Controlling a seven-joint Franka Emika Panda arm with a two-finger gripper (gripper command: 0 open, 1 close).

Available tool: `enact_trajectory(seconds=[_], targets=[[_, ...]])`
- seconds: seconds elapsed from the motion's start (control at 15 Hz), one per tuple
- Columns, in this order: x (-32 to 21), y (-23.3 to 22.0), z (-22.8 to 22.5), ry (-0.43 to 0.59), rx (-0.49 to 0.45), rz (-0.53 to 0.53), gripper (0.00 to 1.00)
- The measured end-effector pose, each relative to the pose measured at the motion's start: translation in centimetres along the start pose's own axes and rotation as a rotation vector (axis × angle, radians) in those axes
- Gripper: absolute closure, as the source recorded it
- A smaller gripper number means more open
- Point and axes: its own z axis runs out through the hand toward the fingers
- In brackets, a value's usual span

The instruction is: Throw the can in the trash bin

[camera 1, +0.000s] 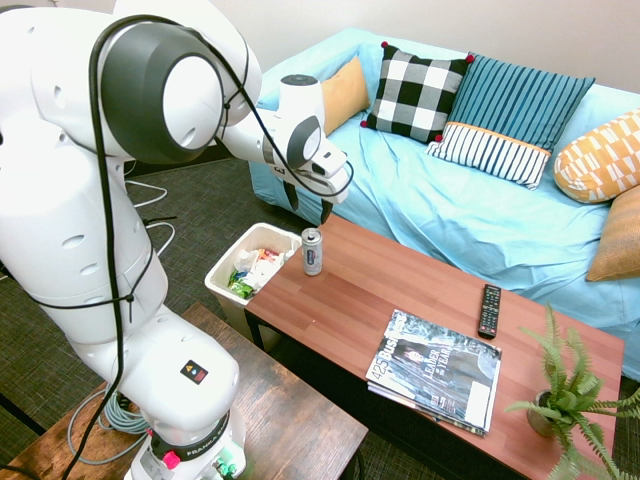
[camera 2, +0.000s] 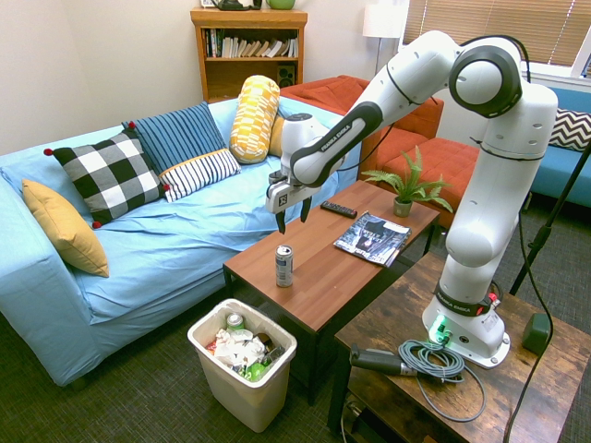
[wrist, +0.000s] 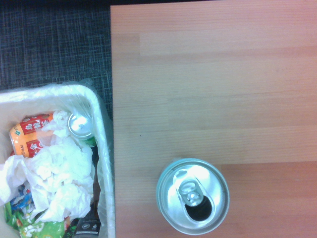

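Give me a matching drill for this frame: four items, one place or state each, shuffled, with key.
Items
1. slim silver metal can
2. low white plastic trash bin
3. black remote control
4. robot tool

Places or states
A. on the floor at the table's end, holding rubbish
B. open, above the can, holding nothing
C. upright near the brown wooden table's end
D. lying flat beside the magazine

Pairs: 1-C, 2-A, 3-D, 4-B

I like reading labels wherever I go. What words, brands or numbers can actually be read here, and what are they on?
"FRANKA": partly legible on the robot base.
"LEADER of the YEAR": roughly, on the magazine cover; its masthead is too blurred.
The can: label too small to read.
Orange packet in the trash bin: white characters, unreadable.
Remote: buttons too small.
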Motion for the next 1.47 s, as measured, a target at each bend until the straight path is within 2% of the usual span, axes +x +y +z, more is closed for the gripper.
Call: enact_trajectory(seconds=[0.53,0.87,0.93,1.47], targets=[[0.8,-1.3,6.6,-0.009,-0.024,0.04,0.0],[0.6,-2.6,10.2,-0.03,-0.056,0.025,0.0],[0.6,-2.6,10.8,-0.032,-0.063,0.025,1.0],[1.8,-2.6,12.5,-0.04,-0.078,0.064,1.0]])
